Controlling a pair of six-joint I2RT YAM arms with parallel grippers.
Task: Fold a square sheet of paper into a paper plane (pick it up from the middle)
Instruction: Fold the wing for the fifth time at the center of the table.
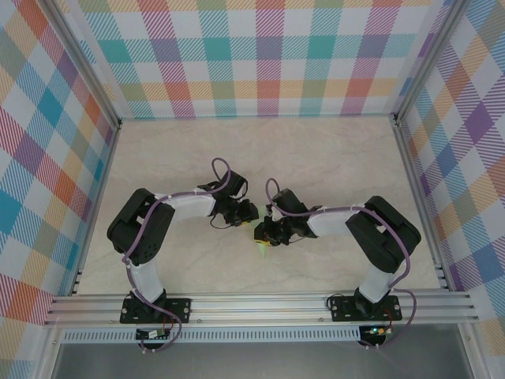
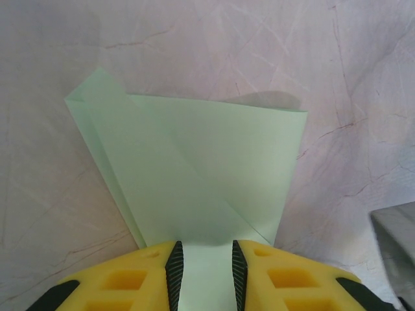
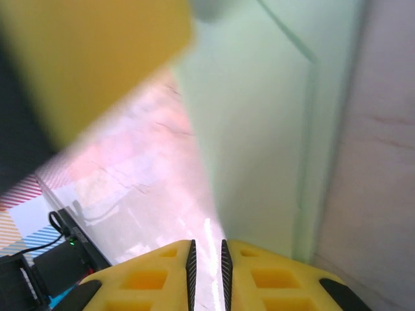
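We see the left gripper [image 2: 205, 250] with its jaws narrowly parted. The partly folded pale green sheet of paper [image 2: 201, 168] fills the gap and runs on behind both fingers, fanning out over the marbled table [image 2: 363, 78], and we can't tell whether the fingers press on it. The right gripper [image 3: 206, 246] is also narrow, with bare table showing between its pads and the sheet just to one side, and from above we see both grippers meeting mid-table with a green tip poking out under the right one.
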